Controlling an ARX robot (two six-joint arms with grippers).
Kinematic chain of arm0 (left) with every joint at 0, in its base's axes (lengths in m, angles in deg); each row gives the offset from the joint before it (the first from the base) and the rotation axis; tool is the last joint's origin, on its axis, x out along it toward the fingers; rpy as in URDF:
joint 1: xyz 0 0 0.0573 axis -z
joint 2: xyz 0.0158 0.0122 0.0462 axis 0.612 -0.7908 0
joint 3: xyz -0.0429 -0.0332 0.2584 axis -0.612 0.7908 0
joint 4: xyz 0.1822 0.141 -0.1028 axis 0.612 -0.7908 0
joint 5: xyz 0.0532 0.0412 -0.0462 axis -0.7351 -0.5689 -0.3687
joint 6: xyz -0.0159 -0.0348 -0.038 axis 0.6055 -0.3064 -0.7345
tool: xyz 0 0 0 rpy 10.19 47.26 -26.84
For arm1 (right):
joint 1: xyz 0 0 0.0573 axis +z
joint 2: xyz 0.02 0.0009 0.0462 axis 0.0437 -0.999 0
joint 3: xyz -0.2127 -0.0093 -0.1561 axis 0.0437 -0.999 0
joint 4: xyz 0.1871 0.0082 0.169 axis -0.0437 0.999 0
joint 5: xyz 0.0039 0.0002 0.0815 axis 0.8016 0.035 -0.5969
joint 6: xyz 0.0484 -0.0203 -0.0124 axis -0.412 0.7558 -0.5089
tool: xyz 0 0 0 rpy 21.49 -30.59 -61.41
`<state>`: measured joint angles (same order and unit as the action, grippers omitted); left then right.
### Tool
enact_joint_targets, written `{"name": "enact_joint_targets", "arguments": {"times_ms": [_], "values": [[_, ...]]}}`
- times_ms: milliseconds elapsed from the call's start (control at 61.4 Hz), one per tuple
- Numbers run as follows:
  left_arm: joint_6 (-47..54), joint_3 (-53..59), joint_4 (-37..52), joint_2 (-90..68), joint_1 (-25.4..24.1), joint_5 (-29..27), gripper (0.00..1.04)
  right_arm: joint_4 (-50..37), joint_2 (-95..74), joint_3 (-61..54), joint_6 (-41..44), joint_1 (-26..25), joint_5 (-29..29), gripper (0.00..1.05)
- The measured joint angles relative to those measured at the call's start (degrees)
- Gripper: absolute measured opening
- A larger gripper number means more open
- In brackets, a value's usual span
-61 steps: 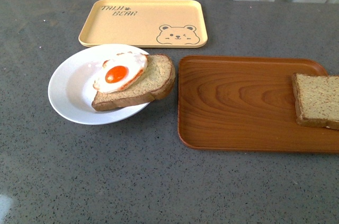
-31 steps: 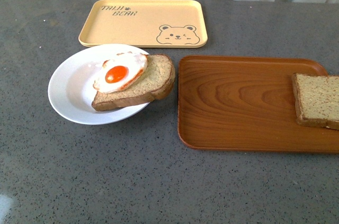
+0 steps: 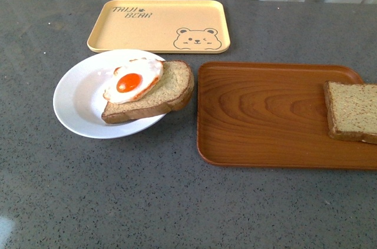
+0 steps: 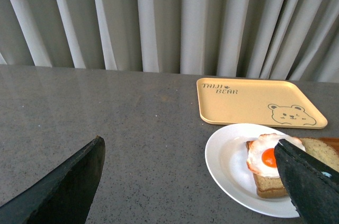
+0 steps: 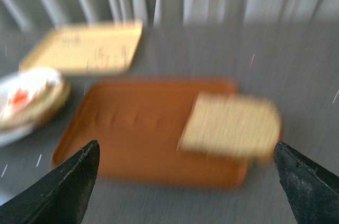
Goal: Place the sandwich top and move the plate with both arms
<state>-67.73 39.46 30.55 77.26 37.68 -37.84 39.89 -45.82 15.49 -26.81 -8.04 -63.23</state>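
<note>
Sandwich top (image 5: 230, 126) framed by the right gripper (image 5: 185, 146), jaws wide open, nothing gripped
Right wrist view blurred. Top lies flat at right end of wooden tray (image 3: 265, 113), right arm's side, so its pick. Left gripper (image 4: 189, 142) also spread, empty, near plate (image 3: 76, 102) holding egg slice (image 3: 171, 87), likely staged for plate move

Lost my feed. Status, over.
Left gripper open, right gripper open, both empty. Sandwich top untouched on wooden tray. Plate holds egg slice. Nothing blocking between.

2 bread slices (image 3: 352, 110) (image 3: 168, 87), 1 fried egg (image 3: 132, 79), 1 white plate (image 3: 79, 99), 2 trays (image 3: 159, 25) (image 3: 265, 113)
</note>
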Motion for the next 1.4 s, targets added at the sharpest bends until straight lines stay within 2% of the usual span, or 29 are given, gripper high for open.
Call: {"name": "enact_joint_targets", "arguments": {"times_ms": [33,65,163,244,358,635,960,1400], "values": [[0.00,0.00,0.00,0.00,0.00,0.11,0.96,6.73,-8.02,4.00,0.00,-4.61,-6.25,0.96],[0.00,0.00,0.00,0.00,0.00,0.11,0.96,8.87,-13.53,6.21,0.09,-8.07,-9.97,0.96],[0.00,0.00,0.00,0.00,0.00,0.02,0.96,5.14,-26.97,11.02,1.84,-17.18,-16.31,0.96],[0.00,0.00,0.00,0.00,0.00,0.00,0.96,-1.27,-37.07,14.67,4.59,-22.69,-17.35,0.96],[0.00,0.00,0.00,0.00,0.00,0.02,0.96,-8.50,-49.90,18.69,7.13,-26.95,-17.86,0.96],[0.00,0.00,0.00,0.00,0.00,0.02,0.96,-17.62,-72.39,24.85,10.62,-27.74,-16.90,0.96],[0.00,0.00,0.00,0.00,0.00,0.02,0.96,-22.27,-88.83,31.61,3.23,-25.81,-15.69,0.96],[0.00,0.00,0.00,0.00,0.00,0.02,0.96,-25.66,-98.09,36.13,-2.10,-20.65,-13.53,0.96]]}}
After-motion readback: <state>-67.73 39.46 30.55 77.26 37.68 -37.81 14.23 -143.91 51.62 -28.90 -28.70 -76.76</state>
